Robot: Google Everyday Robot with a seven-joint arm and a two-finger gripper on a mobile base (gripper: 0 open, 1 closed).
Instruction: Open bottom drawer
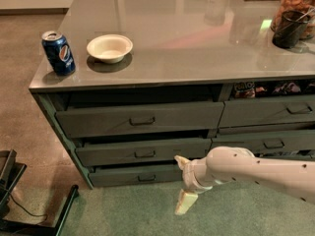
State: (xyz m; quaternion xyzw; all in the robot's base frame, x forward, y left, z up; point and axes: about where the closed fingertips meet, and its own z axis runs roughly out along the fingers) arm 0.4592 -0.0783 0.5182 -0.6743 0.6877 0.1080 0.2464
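The bottom drawer [123,176] is the slim dark grey-green front at the foot of the left stack, with a small dark handle [146,178] at its centre. It looks shut or nearly shut. My gripper [182,182] is on the end of the white arm [246,168], which reaches in from the right. It hangs in front of the drawer's right end, just right of the handle and apart from it. Its cream fingers [185,202] are spread one above the other, open and empty.
Two taller drawers [142,119] sit above the bottom one. The neighbouring stack [268,113] stands to the right. On the counter top stand a blue soda can [58,52], a white bowl [110,47] and a dark cup [288,29]. A black frame [19,200] sits on the floor at the lower left.
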